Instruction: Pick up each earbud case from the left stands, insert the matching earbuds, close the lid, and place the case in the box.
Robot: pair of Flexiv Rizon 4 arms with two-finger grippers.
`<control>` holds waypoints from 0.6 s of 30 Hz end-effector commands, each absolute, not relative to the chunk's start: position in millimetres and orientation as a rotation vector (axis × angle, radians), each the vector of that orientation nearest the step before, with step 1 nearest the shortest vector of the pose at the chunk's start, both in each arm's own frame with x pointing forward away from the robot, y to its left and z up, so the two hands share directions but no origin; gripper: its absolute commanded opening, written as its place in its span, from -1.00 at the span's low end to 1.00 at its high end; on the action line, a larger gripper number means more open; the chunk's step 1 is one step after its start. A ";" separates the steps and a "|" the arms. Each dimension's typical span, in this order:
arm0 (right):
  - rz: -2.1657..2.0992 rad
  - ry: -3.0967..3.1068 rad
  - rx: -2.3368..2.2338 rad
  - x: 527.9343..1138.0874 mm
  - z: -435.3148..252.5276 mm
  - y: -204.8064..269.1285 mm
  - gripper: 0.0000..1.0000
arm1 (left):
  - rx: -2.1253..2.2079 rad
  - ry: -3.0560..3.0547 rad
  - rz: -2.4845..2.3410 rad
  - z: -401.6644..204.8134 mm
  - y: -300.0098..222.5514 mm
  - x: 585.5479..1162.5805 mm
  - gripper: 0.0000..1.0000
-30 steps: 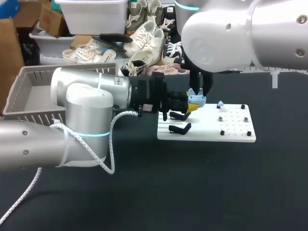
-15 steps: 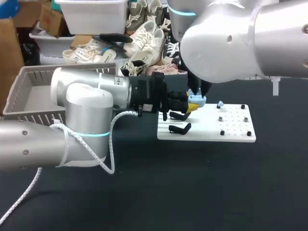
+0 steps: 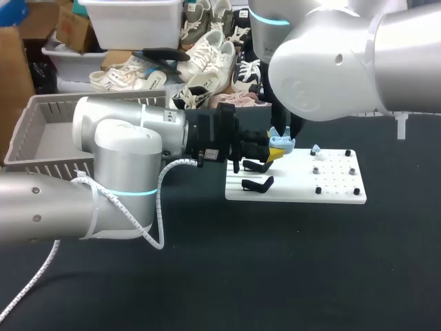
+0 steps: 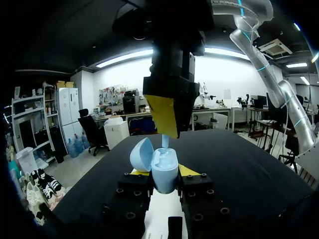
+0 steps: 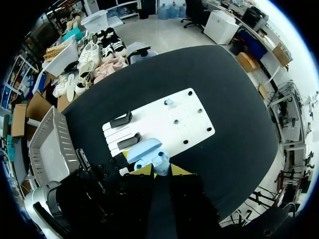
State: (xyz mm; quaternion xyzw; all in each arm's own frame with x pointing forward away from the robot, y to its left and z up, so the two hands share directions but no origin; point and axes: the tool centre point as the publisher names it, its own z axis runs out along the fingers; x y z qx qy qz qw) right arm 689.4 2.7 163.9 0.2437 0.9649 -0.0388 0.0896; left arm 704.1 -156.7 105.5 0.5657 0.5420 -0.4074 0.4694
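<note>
A light-blue earbud case (image 4: 164,172) stands upright with its lid (image 4: 141,153) swung open, and my left gripper (image 4: 162,174) is shut on it from both sides. In the head view this case (image 3: 281,143) hangs just above the left end of the white board (image 3: 303,186). My right gripper (image 3: 279,136) comes straight down over it, shut on a light-blue earbud (image 4: 164,141) whose lower end is at the case's open top. From the right wrist, the case (image 5: 147,151) lies directly under my right gripper (image 5: 159,170). Another light-blue earbud (image 3: 315,149) sits on the board.
Two black stands (image 3: 256,183) lie at the board's left end, and black pegs (image 3: 318,189) dot its right half. A grey basket (image 3: 41,127) stands at the far left, behind my left arm. The dark table surface spreads in front of the board.
My right arm's upper body has swung a little to the right, while its gripper has stayed over the open case. The left arm and the case have not moved.
</note>
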 end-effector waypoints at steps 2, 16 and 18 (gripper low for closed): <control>-0.100 2.866 0.720 687.7 162.7 0.1 -1.00 | 1.383 1.327 -0.996 104.7 -156.5 703.2 -1.00; -0.087 2.876 0.653 688.8 160.3 1.2 -1.00 | 1.383 1.327 -0.996 104.7 -156.5 703.2 -1.00; -0.083 2.878 0.649 689.0 159.5 1.5 -1.00 | 1.383 1.327 -0.996 104.7 -156.5 703.2 -1.00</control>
